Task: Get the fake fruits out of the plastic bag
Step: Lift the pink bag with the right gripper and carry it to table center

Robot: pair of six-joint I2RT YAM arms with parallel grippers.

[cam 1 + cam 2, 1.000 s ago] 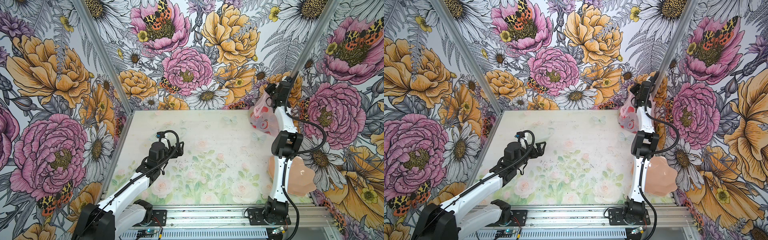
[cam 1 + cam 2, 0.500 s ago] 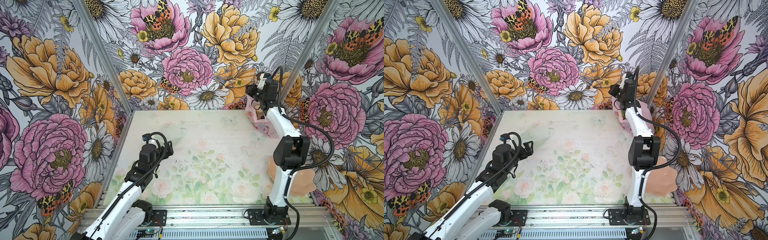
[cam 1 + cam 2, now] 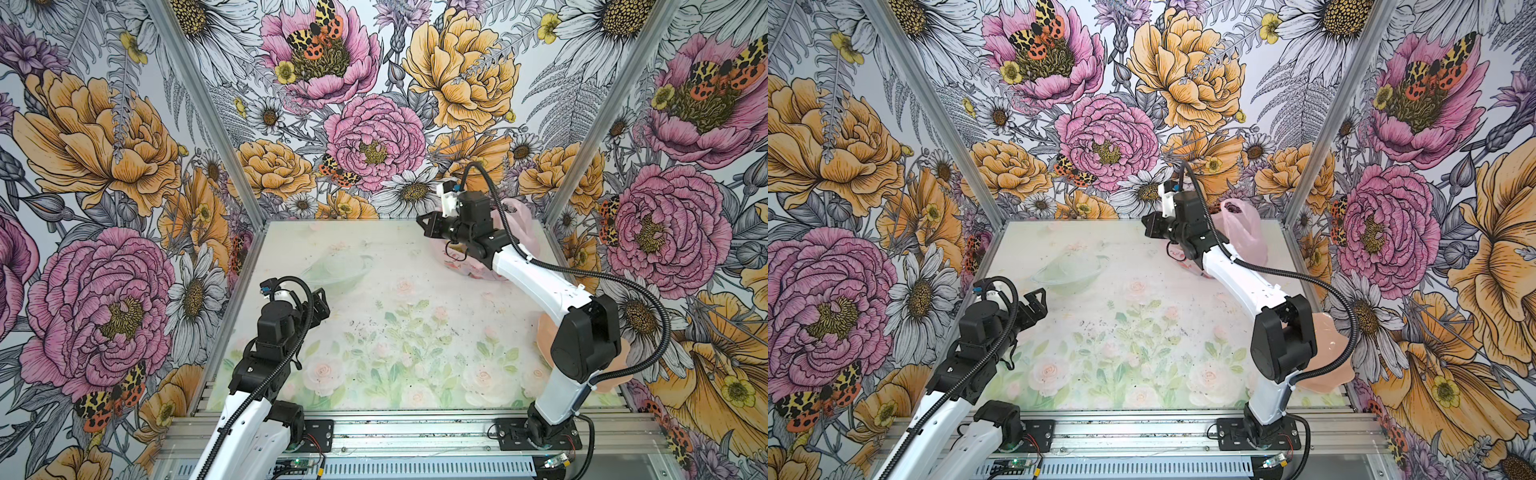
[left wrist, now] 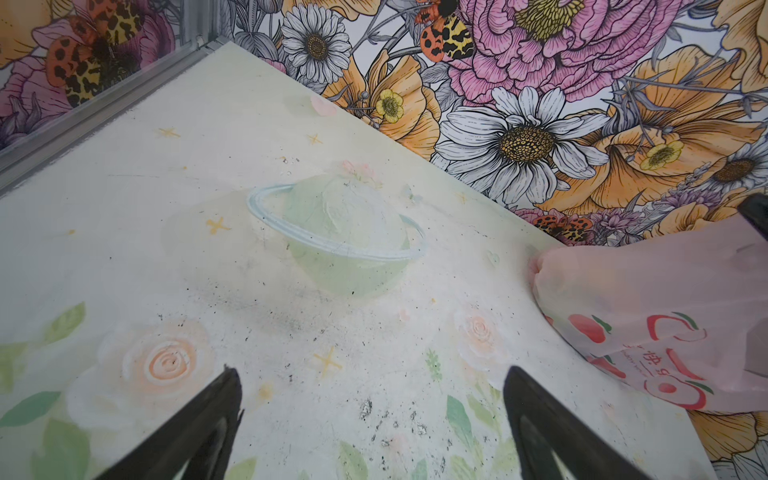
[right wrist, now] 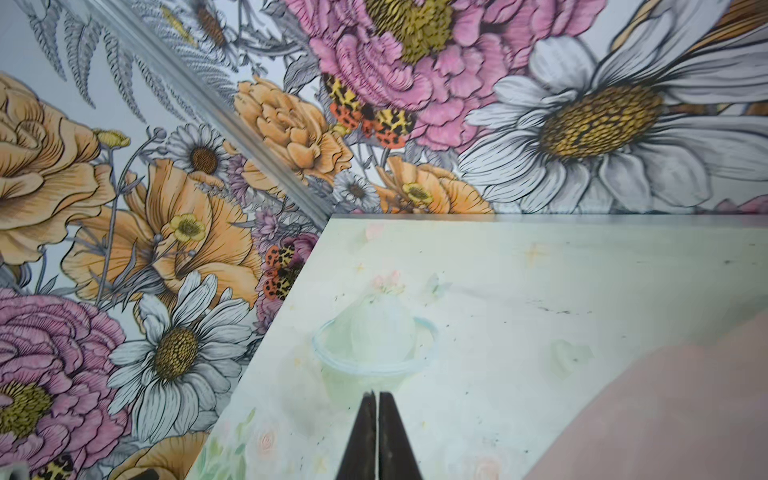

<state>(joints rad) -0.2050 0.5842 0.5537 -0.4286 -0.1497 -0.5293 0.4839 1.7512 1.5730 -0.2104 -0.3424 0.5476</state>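
Floral-walled cell, pastel worktop (image 3: 374, 270) | plastic bag (image 3: 1246, 232) at far right corner, behind my right arm | right gripper (image 5: 377, 395) pinched fully closed, nothing between its tips | left gripper (image 4: 370, 376) spread wide, empty, over the near-left worktop

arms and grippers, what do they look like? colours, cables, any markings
The left arm and right arm have white links with black joint housings and a black ribbed cable hose looped outside. The left gripper and right gripper have pointed black fingers. No markings show.
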